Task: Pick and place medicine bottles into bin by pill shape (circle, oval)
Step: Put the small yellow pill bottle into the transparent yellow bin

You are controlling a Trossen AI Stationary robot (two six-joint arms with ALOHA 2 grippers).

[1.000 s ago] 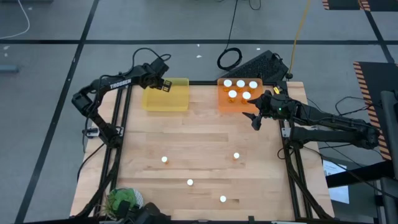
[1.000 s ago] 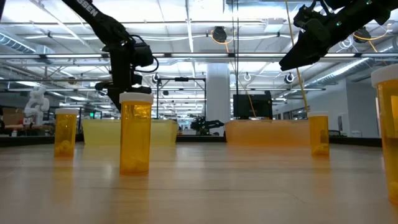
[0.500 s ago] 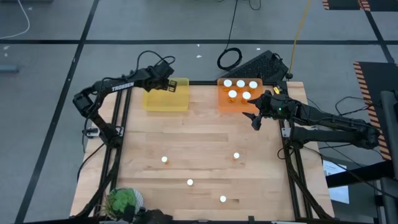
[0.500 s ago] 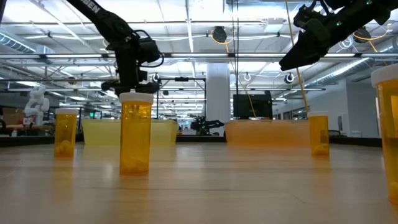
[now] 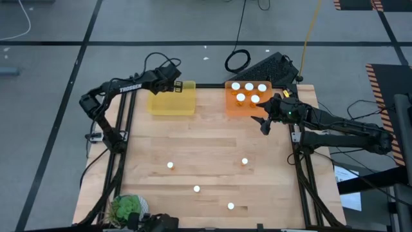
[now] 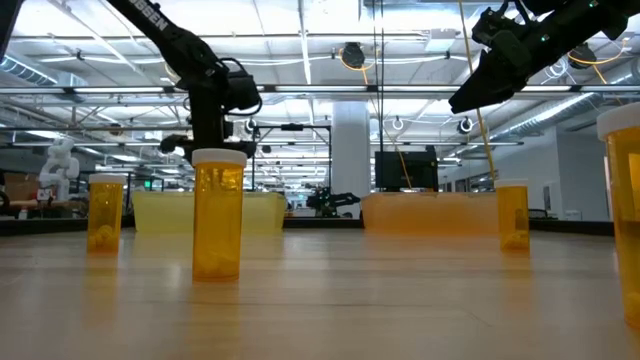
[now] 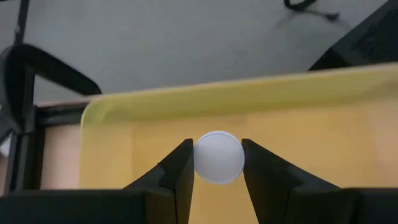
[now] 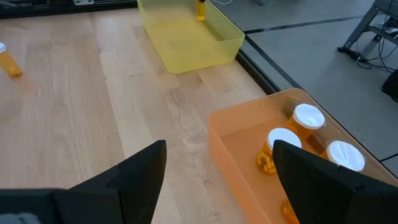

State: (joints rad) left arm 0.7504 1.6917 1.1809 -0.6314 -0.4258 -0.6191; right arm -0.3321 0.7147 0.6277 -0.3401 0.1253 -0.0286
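Observation:
My left gripper (image 5: 172,88) is over the yellow bin (image 5: 172,100) at the far left, shut on a medicine bottle whose white cap (image 7: 217,157) shows between its fingers. The bottle's amber body (image 8: 200,9) shows over that bin in the right wrist view. My right gripper (image 5: 263,123) waits open and holds nothing, just beside the near right corner of the orange bin (image 5: 233,105). Several white-capped bottles (image 5: 248,86) stand upright in the orange bin. Several more bottles (image 5: 170,165) (image 5: 244,162) (image 5: 196,189) stand on their bases on the table's near half. My left gripper pinches the bottle's round white cap (image 7: 217,157) by its rim, one finger (image 7: 180,171) on each side. The fingers come from above and point down. The bottle hangs upright under them, over the yellow bin's floor. The cap hides the body in the wrist view.
Another bottle (image 5: 230,206) stands near the table's front edge. A green plant-like object (image 5: 127,207) sits at the near left corner. Bare wood lies between the two bins and the loose bottles. A black metal frame (image 5: 122,129) runs along the table's sides.
My left gripper has gone a little toward the table's right edge, farther in over the yellow bin, with the bottle still pinched. My right gripper has kept still.

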